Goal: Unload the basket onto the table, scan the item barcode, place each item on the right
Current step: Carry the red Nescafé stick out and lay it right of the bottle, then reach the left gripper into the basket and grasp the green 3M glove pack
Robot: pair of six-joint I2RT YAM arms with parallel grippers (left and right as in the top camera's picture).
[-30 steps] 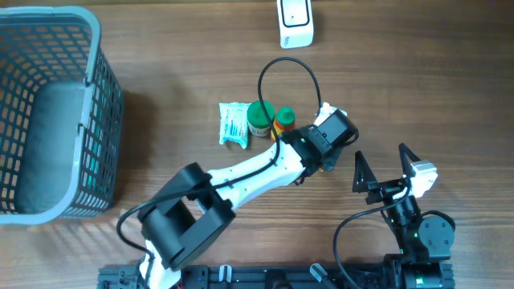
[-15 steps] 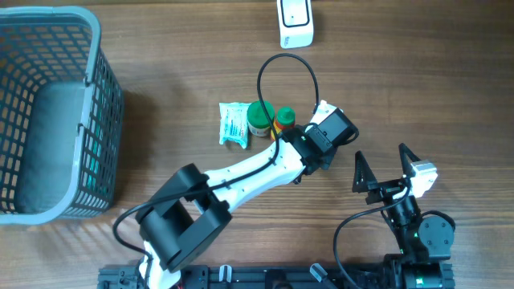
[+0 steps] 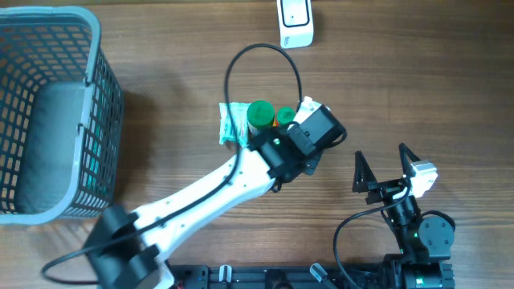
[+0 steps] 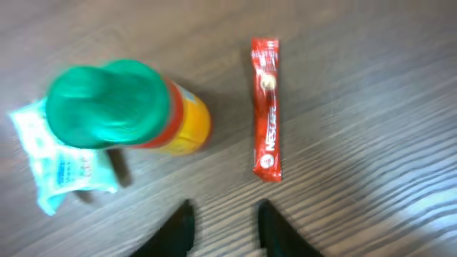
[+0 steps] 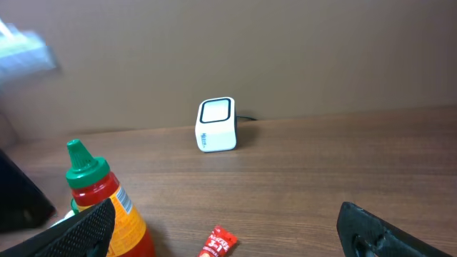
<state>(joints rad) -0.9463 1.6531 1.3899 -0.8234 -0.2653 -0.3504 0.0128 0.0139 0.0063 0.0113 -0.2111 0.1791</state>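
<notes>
Evidently the left hand is drawing away: nothing gripped, nothing scanned

Largest on the wooden table (image 3: 177, 72) is the grey plastic basket (image 3: 104, 112) at the far left, well apart from everything else. Its floor is solid and something teal shows through its slatted right side. The left arm (image 3: 209, 189) reaches across to the cluster of goods in the middle. The left gripper (image 4: 225, 218) hovers above them, jaws narrowly parted with only bare wood between. The right gripper (image 3: 382, 164) sits back by the robot's base, jaws spread wide and holding nothing. The barcode scanner (image 3: 295, 22), a small white box with a dark window, stands at the far edge, well apart from the goods.

Among the goods, the sauce bottle (image 4: 143, 114) with green cap and orange label stands upright. A white-and-green packet (image 4: 61, 160) lies close against the green-lidded jar beside it; whether they touch I cannot tell. Smallest is the red Nescafé stick (image 4: 266, 107), flat on the wood, near the bottle but apart from it.

Which of these is the item to scan I cannot tell; the stick and the bottle lie nearest the fingers. By my reckoning the step in hand is the withdrawal from the goods, jaws opening. The next move calls for the left arm to draw clear of the goods without knocking them
</notes>
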